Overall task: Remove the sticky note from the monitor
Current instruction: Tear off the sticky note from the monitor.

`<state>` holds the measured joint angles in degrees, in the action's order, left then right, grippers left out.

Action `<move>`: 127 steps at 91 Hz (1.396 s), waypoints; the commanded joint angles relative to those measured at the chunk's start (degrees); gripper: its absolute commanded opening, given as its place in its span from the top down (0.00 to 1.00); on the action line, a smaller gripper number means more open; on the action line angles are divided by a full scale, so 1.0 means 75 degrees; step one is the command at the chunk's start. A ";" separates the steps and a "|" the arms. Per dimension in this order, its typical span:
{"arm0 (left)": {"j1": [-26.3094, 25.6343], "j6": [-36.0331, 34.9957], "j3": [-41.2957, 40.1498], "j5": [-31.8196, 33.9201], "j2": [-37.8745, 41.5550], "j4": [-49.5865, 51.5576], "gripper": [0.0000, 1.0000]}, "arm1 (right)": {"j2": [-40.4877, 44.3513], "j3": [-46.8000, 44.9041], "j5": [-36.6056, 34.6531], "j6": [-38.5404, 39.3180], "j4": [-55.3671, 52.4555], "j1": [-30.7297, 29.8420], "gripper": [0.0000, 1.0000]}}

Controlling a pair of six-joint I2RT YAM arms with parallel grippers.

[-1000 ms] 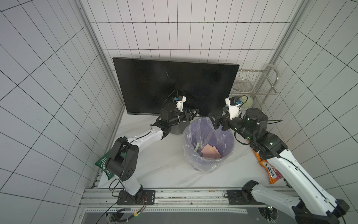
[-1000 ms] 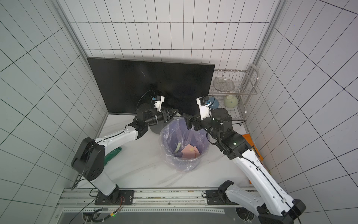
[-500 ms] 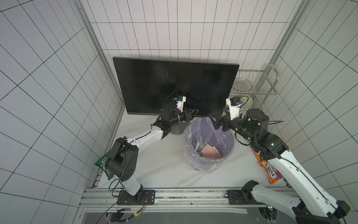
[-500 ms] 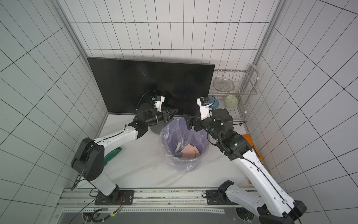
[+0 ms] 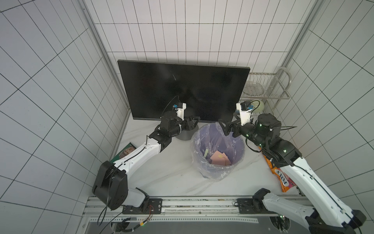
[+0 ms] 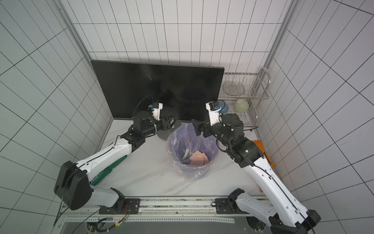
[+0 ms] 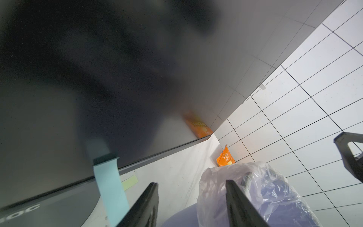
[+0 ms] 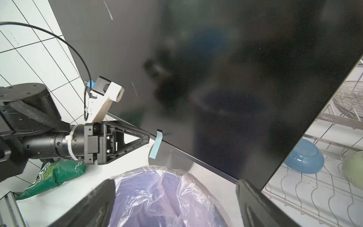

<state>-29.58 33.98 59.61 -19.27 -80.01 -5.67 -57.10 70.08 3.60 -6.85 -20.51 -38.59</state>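
We line up under the monitor (image 5: 182, 91)

Both hands are empty. The right gripper (image 8: 176, 183) has its jaws spread wide. The left gripper (image 7: 191, 182), jaws partly apart, sits just beside the light blue sticky note (image 7: 110, 186) hanging off the monitor's bottom edge. We should straddle it, pinch low and peel gently.

Both top views: the stand (image 5: 183, 137) of the monitor (image 5: 182, 91), at 11 o'clock of the bin (image 5: 222, 172), is largely hidden behind the left gripper (image 5: 196, 120) and the bin. At 9 o'clock the green snack bag (image 5: 126, 151) lies mostly under the left arm (image 5: 139, 154); at 3 o'clock the right arm (image 5: 299, 172) covers part of the orange snack bag (image 5: 283, 180). Left wrist view: the sticky note (image 7: 110, 184) and the logo (image 7: 21, 213) are cut by the frame edge; reflections on the monitor are blurred.
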 commanded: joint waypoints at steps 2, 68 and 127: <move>0.0376 0.0059 -0.0546 0.0091 0.0248 0.0093 0.42 | -0.0003 0.0228 0.0033 -0.0008 0.0040 0.0053 0.01; 0.0861 0.0994 -0.1270 -0.1368 -0.1693 -0.3099 0.31 | -0.0372 0.0642 0.0165 0.0052 -0.0160 0.0047 0.01; 0.0784 0.1020 -0.0802 -0.1445 -0.2510 -0.3460 0.59 | -0.0549 0.0737 0.0288 0.0035 -0.0198 0.0042 0.01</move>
<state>-25.30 38.96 51.75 -34.72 -96.82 -33.87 -61.45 73.71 5.30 -6.83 -21.37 -38.59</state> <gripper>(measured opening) 0.471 0.987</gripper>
